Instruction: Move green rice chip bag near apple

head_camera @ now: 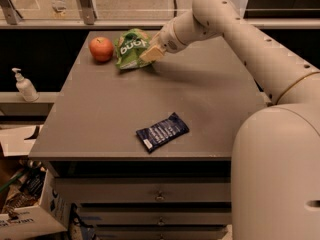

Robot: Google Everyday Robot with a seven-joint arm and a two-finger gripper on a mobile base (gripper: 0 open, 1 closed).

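The green rice chip bag (130,48) lies at the far left of the grey table (100,119), just right of the red-orange apple (101,49) and almost touching it. My gripper (151,53) reaches in from the right and is opening at the bag's right edge. The bag's lower edge looks to rest on the table top.
A flat dark blue snack wrapper (162,131) lies near the table's front edge. A white pump bottle (24,85) stands on a ledge to the left. Drawers sit under the table, boxes on the floor at lower left. My robot body fills the right side.
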